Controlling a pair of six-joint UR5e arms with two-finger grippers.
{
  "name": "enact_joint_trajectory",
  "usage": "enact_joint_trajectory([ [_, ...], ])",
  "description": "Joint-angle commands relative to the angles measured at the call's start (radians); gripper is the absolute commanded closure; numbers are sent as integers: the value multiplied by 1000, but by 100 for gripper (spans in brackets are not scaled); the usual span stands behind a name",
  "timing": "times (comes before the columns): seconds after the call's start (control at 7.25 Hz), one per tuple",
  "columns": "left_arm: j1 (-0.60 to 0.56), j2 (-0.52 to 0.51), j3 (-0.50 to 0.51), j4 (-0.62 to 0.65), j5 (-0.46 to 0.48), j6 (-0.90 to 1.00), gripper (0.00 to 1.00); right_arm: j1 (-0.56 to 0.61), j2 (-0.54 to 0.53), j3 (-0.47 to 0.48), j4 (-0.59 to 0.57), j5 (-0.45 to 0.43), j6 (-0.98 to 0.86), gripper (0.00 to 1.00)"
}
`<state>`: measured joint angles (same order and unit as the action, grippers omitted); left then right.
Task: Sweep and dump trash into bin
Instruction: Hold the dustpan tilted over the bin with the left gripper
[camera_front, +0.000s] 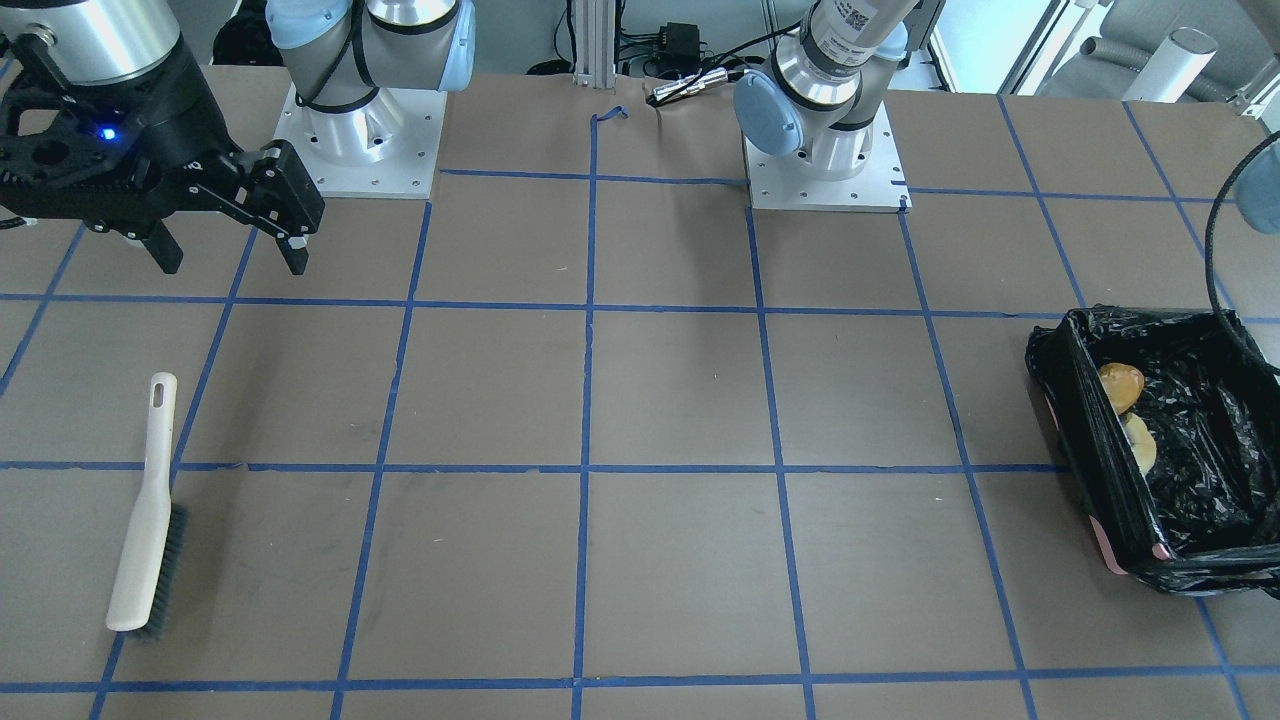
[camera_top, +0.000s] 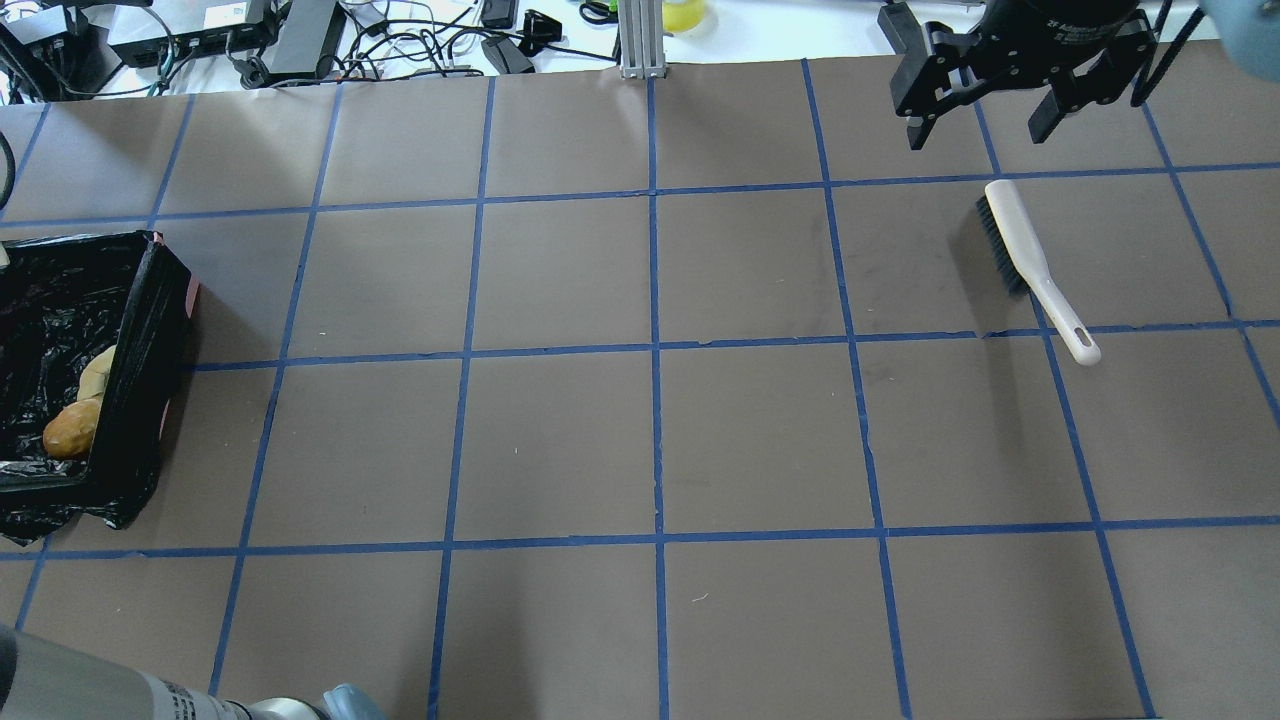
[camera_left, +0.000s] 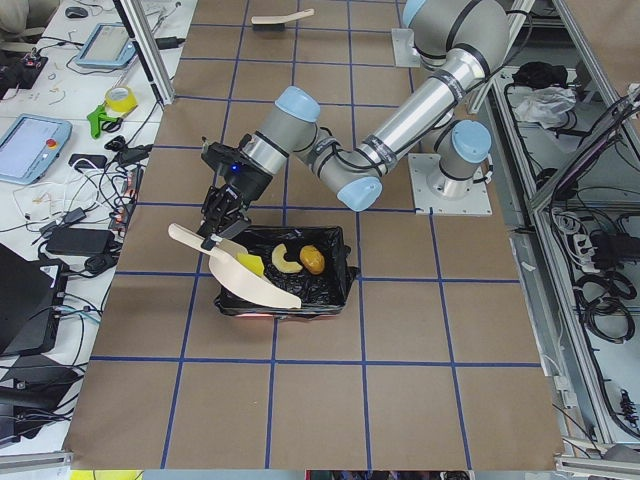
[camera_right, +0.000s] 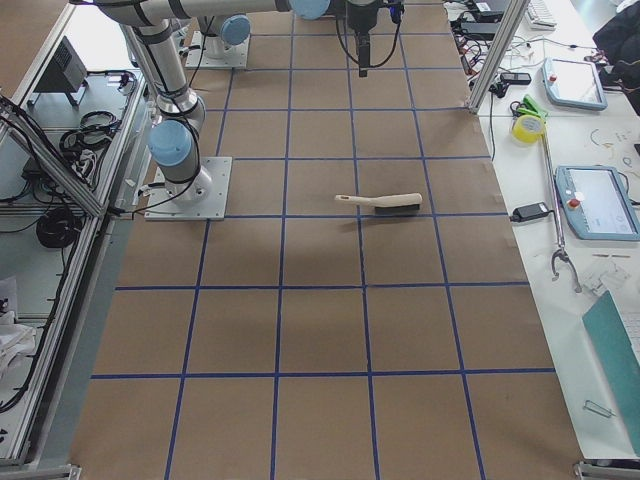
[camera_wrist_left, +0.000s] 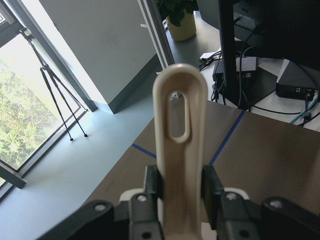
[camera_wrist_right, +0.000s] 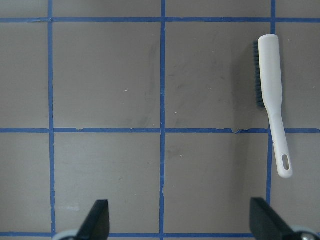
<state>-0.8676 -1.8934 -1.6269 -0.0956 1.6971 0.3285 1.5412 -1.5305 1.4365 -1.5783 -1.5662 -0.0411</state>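
In the front-facing view you see the right pincer (camera_front: 233, 255) at upper left, raised above the worktop (camera_front: 640, 400), jaws spread wide and holding nothing. The brush (camera_front: 150, 510) lies flat at lower left. The bin (camera_front: 1090, 450) sits at the right edge with the tan lump (camera_front: 1120, 385) and the croissant (camera_front: 1140, 445) inside it.

The overhead view gives you the same layout mirrored: the bin is at the left edge, and the brush is at upper right, just below the wide-open pincer.

Only the left-side view shows you the left pincer (camera_left: 222, 225). It holds the dustpan (camera_left: 240, 272) by its handle, tilted over the bin's edge. This view also shows you the yellow sponge (camera_left: 250, 264), still in the dustpan above the bin.

The left wrist view confirms the grip: both fingers (camera_wrist_left: 152, 182) press against the dustpan handle.

In the right wrist view the two fingertips sit at the bottom corners, far apart, with bare worktop between them. The brush is at upper right.
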Motion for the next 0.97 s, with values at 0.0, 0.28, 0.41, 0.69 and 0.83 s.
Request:
enact_joint_trajectory([
  [0.0, -43, 20, -36, 59, 13, 20, 100, -1, 1, 1, 0, 2, -2, 0],
  [0.28, -120, 26, -60, 100, 162, 14, 100, -1, 0, 1, 0, 2, -5, 0],
  [0.41, -120, 30, -70, 131, 162, 30, 100, -1, 0, 1, 0, 2, -5, 0],
  [0.69, -120, 30, -108, 248, 165, 102, 100, -1, 0, 1, 0, 0, -5, 0],
  [0.83, -120, 28, -126, 292, 164, 103, 100, -1, 0, 2, 0, 0, -5, 0],
])
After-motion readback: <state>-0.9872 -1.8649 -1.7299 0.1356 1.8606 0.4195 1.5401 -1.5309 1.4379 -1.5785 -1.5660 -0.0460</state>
